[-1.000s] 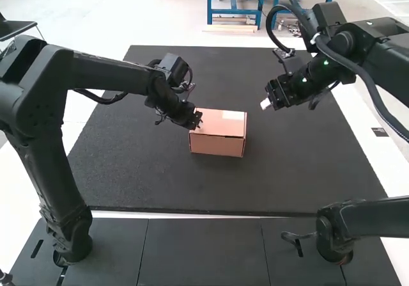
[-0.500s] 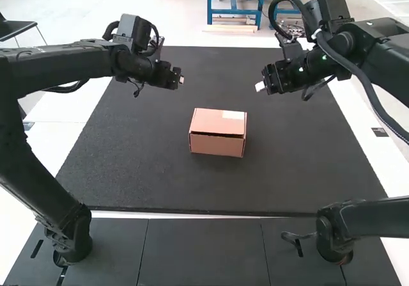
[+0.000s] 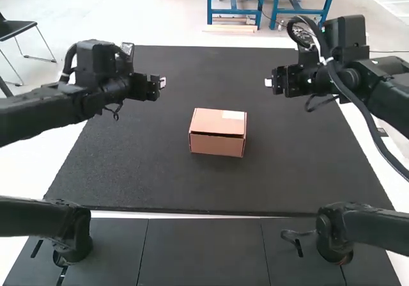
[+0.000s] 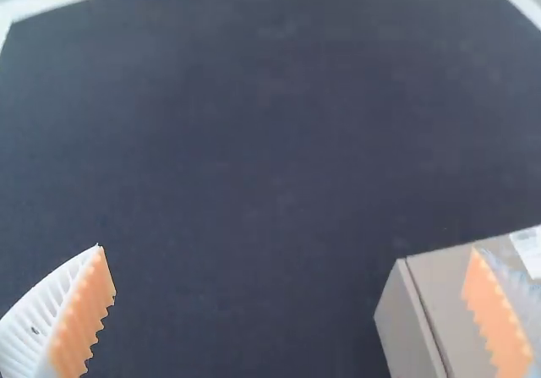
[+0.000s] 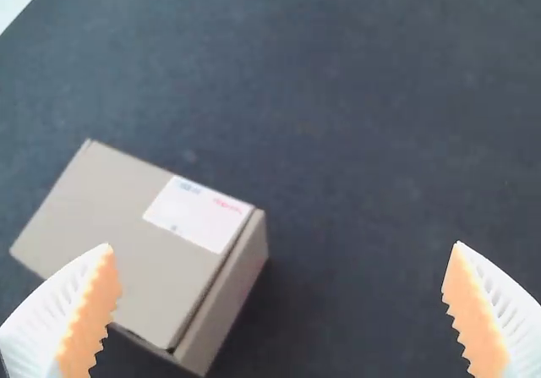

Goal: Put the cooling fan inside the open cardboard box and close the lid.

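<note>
So we've pulled the left fingers (image 3: 160, 81) off the cardboard box (image 3: 218, 132) they were touching a second ago, and the right fingers (image 3: 269, 82) backed off too. Both pairs are spread wide, holding nothing. The box sits shut in the middle of the black mat (image 3: 128, 164) on the white bench (image 3: 25, 171).

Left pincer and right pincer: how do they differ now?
The left pincer hangs left of the box and points right; the right pincer hangs right of it and points left. The left pincer's camera catches a corner of the box; the right pincer's sees its closed, labelled lid. Both are open, empty, and clear of the box.
</note>
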Controlling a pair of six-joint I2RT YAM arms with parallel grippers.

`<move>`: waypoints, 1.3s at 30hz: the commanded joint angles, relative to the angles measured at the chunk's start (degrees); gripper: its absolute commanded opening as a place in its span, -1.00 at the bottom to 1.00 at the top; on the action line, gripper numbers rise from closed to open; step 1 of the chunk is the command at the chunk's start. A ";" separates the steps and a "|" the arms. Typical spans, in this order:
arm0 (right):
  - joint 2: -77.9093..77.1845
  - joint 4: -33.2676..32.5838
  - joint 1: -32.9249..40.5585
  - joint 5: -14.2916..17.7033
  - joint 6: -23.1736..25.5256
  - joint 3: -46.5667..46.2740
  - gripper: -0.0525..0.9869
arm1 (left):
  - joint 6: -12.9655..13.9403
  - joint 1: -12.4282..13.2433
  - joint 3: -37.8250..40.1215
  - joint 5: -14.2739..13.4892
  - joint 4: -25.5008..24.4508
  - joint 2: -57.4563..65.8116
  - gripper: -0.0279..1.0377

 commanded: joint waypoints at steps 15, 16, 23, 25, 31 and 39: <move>-24.53 24.73 -10.74 -1.52 0.07 -29.42 0.83 | -0.09 7.08 -26.19 2.10 14.97 -22.86 0.87; -26.20 25.78 -10.47 -1.17 0.34 -30.82 0.83 | -0.09 7.61 -26.89 2.72 15.32 -23.91 0.87; -36.05 31.23 -9.51 -0.03 2.01 -35.30 0.84 | -0.09 9.63 -29.97 7.90 15.49 -32.08 0.87; -38.42 33.43 -9.42 -0.03 4.03 -36.18 0.84 | -0.09 9.63 -31.29 8.08 16.11 -34.37 0.87; -45.72 37.82 -9.68 0.58 4.91 -43.04 0.84 | -0.18 9.28 -35.15 10.36 16.20 -43.33 0.87; -54.15 36.15 -10.21 0.06 3.50 -50.77 0.84 | -2.55 9.37 -40.16 12.12 8.81 -59.77 0.86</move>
